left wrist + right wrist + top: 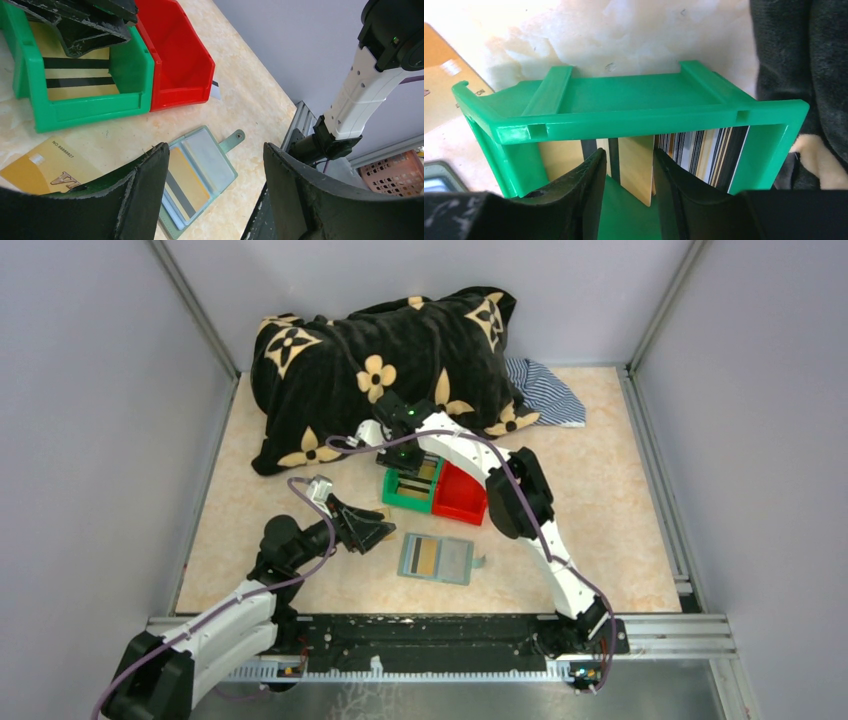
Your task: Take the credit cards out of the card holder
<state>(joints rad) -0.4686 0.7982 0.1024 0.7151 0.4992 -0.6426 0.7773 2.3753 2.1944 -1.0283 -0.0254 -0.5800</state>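
Just R of wide-open left gripper [377, 532], flat grey-green folding card holder [437, 558] is laid; part-open right gripper [401, 466] is held farther off.

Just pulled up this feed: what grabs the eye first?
A black blanket with gold flowers is heaped at the far side of the table. At centre, the right end effector hangs open over the green bin, with gold credit cards inside and a red bin beside it. Nearer, the card holder lies open, one gold card in its pocket.
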